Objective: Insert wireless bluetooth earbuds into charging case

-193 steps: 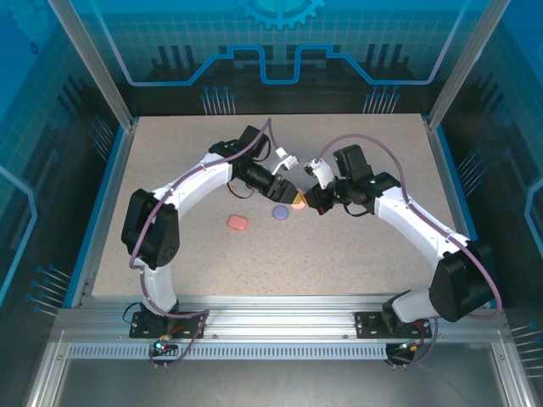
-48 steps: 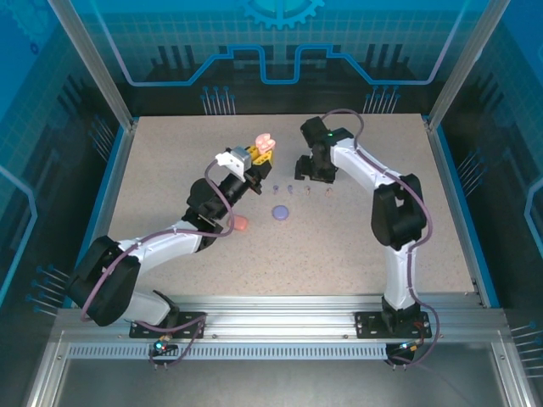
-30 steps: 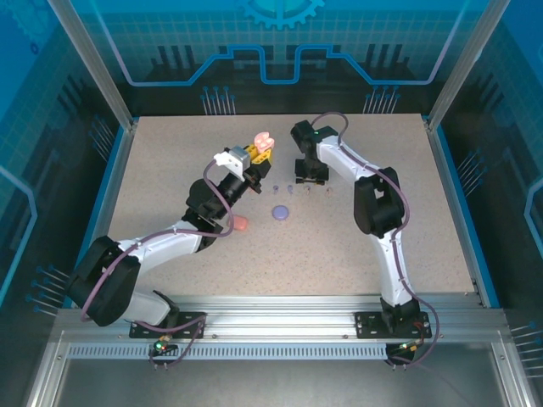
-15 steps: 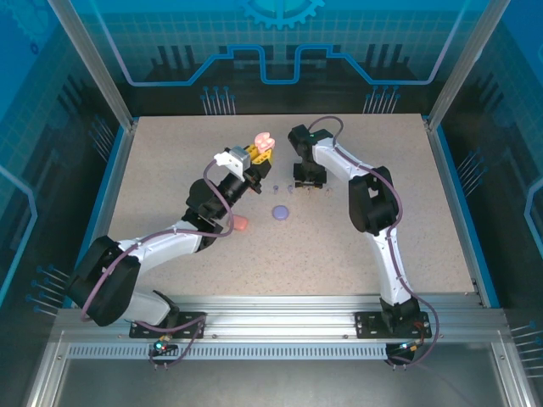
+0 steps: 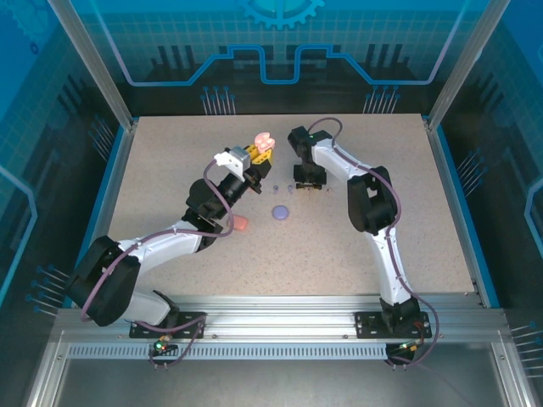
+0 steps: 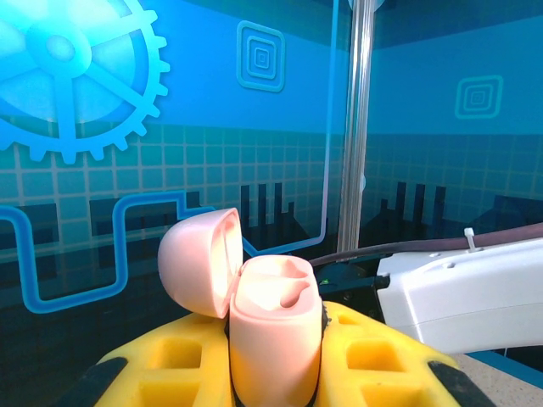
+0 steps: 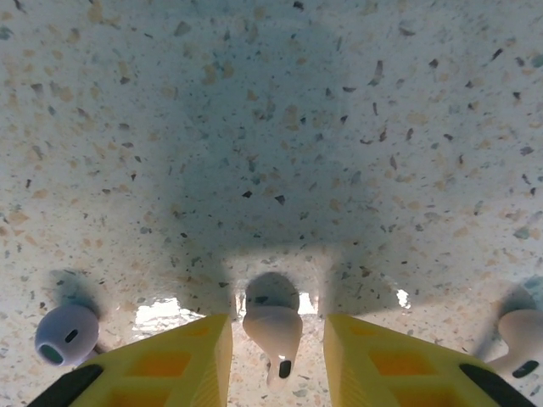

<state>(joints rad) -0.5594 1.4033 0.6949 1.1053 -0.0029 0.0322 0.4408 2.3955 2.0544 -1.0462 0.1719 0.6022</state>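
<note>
beige case: lid open, upright, clamped in my left jaws | beige earbud: between my right jaws, untouched | purple earbud: just outside them

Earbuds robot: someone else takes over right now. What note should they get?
Left gripper: shut on the pale pink case, held up, lid open.
Right gripper: open, down at the table, jaws either side of a pale earbud, not gripping yet.
Also on the table: a purple earbud, a second pale earbud, a purple case.
Done: case open. Left: grip the pale earbud, seat it in the case, then the others.
</note>
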